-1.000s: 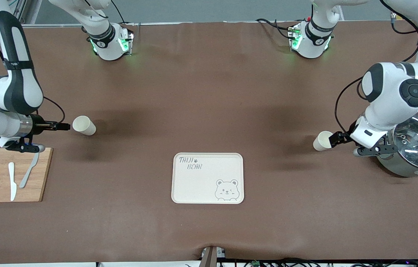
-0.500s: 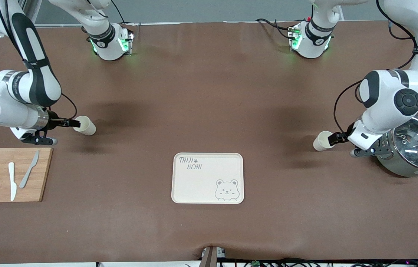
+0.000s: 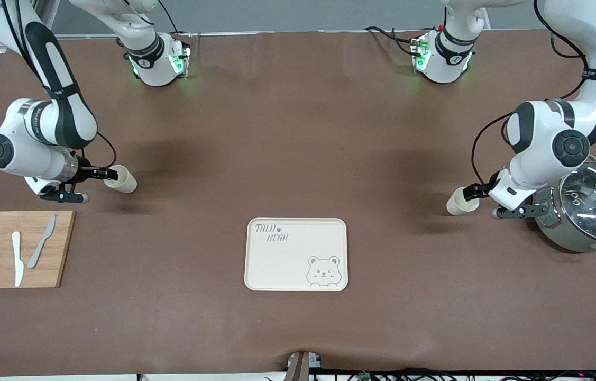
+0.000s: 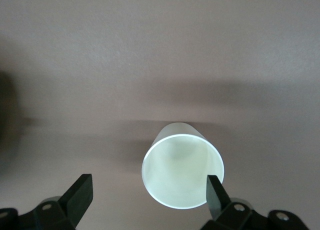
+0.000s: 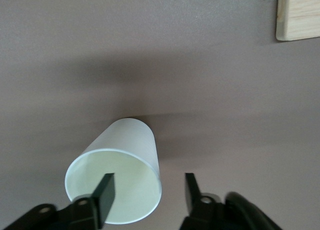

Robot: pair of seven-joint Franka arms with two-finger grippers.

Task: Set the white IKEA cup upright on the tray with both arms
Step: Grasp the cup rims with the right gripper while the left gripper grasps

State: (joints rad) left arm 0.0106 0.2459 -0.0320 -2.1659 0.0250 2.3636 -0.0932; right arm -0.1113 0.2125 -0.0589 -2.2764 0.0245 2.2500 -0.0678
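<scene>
Both grippers have advanced onto their cups. The right gripper (image 5: 147,192) straddles the rim of its upright cup (image 5: 117,182), one finger inside, jaws narrowing but not yet pinching. The left gripper (image 4: 150,195) stays spread wide, one finger at the rim of its cup (image 4: 182,172); the tray (image 3: 296,254) stays bare.

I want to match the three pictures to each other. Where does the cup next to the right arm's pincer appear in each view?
Front view: the cup stands upright on the brown table, at the right pincer, farther from the camera than the cutting board.
Right wrist view: the cup shows its open mouth, one finger inside the rim.
Left wrist view: not in it; that is another cup.
Shared landmark: the cutting board.
</scene>
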